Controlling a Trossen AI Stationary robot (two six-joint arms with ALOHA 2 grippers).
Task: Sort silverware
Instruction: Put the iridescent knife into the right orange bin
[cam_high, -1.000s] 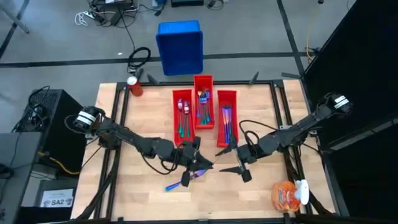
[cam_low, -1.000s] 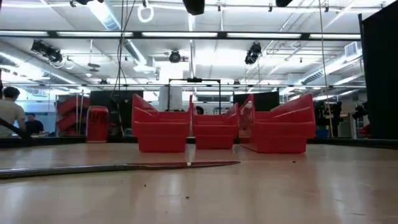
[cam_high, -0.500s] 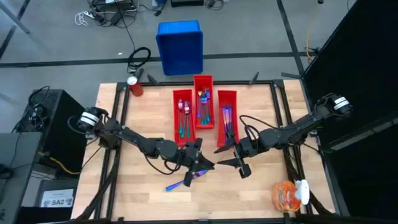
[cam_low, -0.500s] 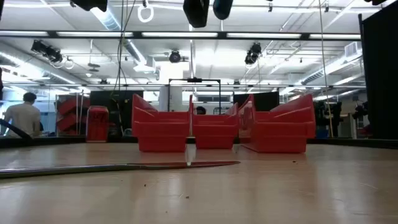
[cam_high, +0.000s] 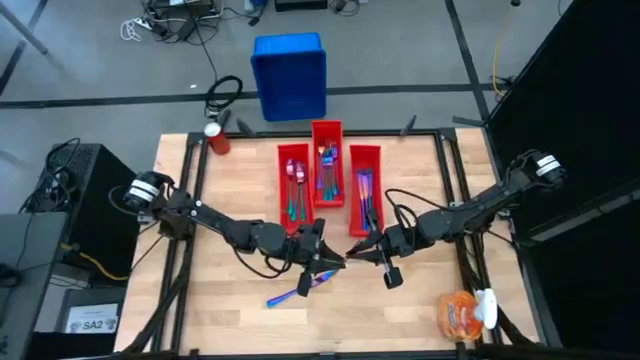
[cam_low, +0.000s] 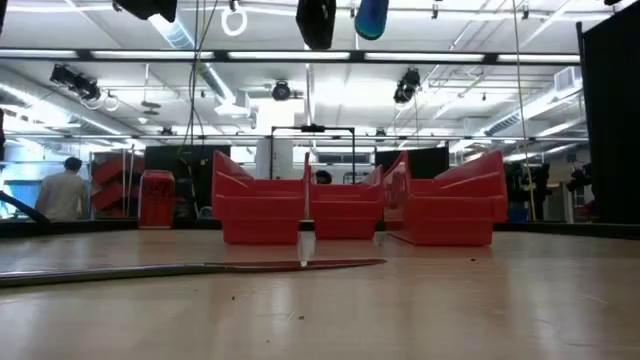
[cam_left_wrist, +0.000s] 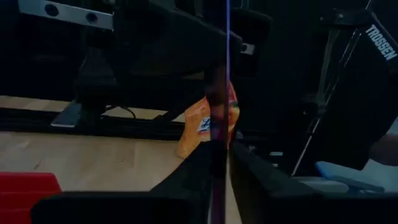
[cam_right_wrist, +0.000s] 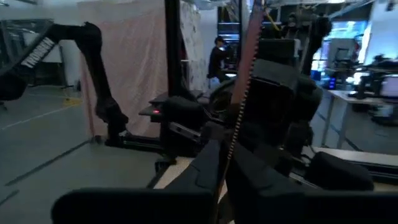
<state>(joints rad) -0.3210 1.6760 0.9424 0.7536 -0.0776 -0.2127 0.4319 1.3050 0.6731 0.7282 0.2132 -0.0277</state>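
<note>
While the left claw (cam_high: 322, 262) and right claw (cam_high: 362, 252) are meeting mid-desk (cam_high: 430, 305), both are pinching one slim utensil (cam_left_wrist: 219, 112), likely handing it over, as another piece (cam_high: 296, 292) is lying unsorted before the red bins (cam_high: 327, 150).

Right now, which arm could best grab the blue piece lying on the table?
Left, probably: the left gripper, holding a utensil, is nearest the loose blue piece; the right gripper is farther.

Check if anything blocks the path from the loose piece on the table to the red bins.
Nothing on the wood: the low view shows bare table between the loose piece and the red bins. From above, the left claw and right claw sit over that line, but well above the surface.
</note>
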